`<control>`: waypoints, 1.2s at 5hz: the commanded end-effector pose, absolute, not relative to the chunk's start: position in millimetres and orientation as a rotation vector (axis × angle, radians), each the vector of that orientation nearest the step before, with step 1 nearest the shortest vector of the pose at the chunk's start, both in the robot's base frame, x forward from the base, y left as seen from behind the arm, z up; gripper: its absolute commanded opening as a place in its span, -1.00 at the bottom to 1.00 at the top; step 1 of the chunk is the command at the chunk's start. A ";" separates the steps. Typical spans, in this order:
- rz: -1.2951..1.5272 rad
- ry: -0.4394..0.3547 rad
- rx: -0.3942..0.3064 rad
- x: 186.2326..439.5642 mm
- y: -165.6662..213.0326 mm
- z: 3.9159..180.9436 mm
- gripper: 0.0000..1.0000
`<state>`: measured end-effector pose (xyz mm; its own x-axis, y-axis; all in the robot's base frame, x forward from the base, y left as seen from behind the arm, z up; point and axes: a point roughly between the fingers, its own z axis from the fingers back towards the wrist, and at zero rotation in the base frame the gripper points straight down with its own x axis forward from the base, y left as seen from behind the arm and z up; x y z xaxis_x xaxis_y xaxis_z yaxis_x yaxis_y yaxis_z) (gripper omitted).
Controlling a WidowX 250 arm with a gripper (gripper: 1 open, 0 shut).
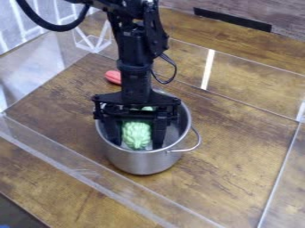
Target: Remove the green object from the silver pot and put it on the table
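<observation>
- Lining up on the green object point(137, 135) is what counts: it lies inside the silver pot point(148, 161), directly below your gripper point(137, 131) in the view and partly hidden by it.
- Its visible long axis seems to run from about 6 o'clock towards 12 or 1 o'clock, though the hardware covers the middle.
- Your fingers stand spread, one towards 9 o'clock of it and one towards 3, so closing should pinch across its narrow width.
- You can't tell whether either finger touches it, or how deep they reach.
- Judge the depth before you squeeze; a shallow bite could slip off the rounded sides.
- Lift straight clear of the rim, then choose a spot on the table point(238, 147), perhaps towards 3 o'clock.
</observation>
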<state>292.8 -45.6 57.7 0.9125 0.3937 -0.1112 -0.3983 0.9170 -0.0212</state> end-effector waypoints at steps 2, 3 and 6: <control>0.474 0.029 -0.067 309.5 -29.3 71.9 -1.00; 0.456 0.028 -0.066 315.1 -34.1 73.8 -1.00; 0.419 0.026 -0.065 325.0 -66.5 73.7 -1.00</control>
